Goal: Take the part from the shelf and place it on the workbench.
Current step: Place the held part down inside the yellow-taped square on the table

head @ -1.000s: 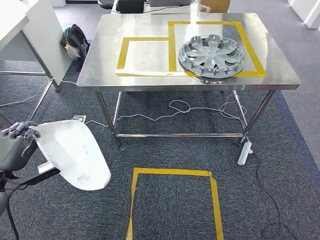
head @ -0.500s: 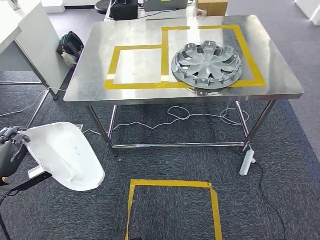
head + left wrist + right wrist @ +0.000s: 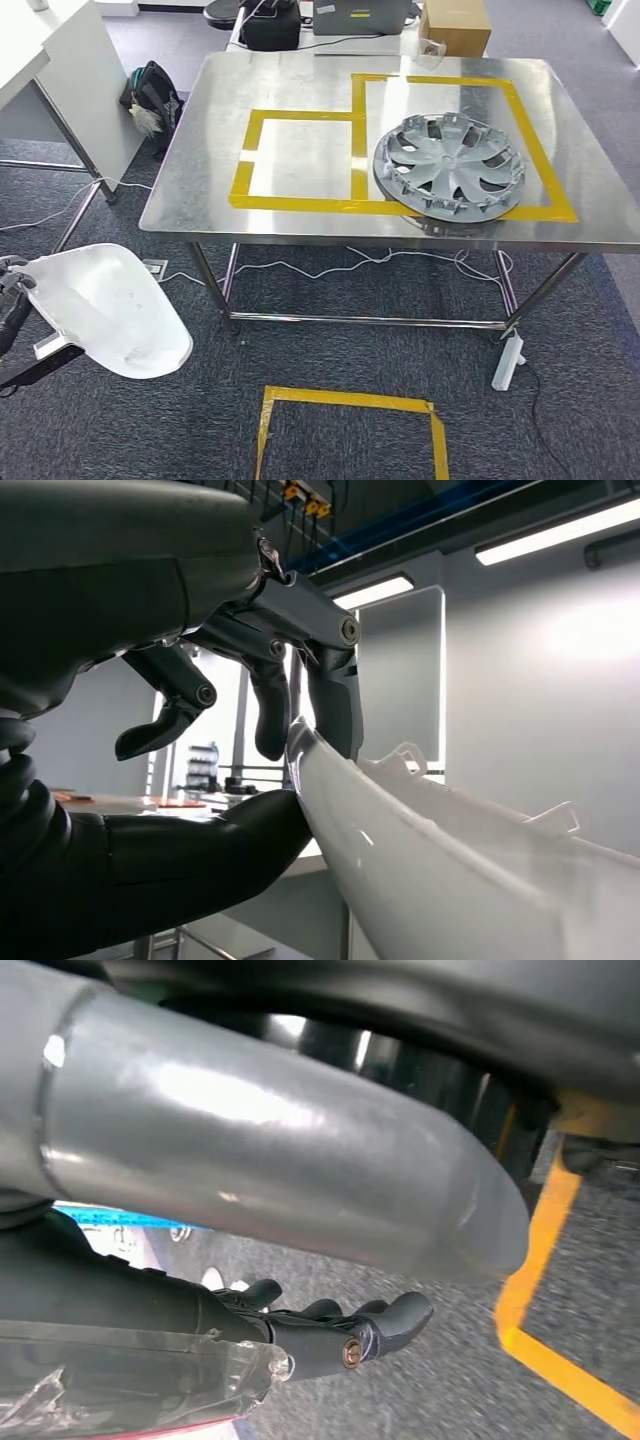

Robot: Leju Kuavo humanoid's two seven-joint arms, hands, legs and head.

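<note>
Part (image 3: 106, 310) pinched at its rim in my left hand (image 3: 226, 730), thumb under, fingers (image 3: 336, 705) over, low at my left, well short of the workbench (image 3: 204, 170). Thin edge grip: a jolt could tip it loose. Right hand (image 3: 332, 1330) hangs empty, fingers loose.

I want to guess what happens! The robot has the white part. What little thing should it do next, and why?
Probably step closer to the table. The left hand grips the white part low over the carpet, short of the table, and the small yellow square beside the hubcap looks free.
</note>
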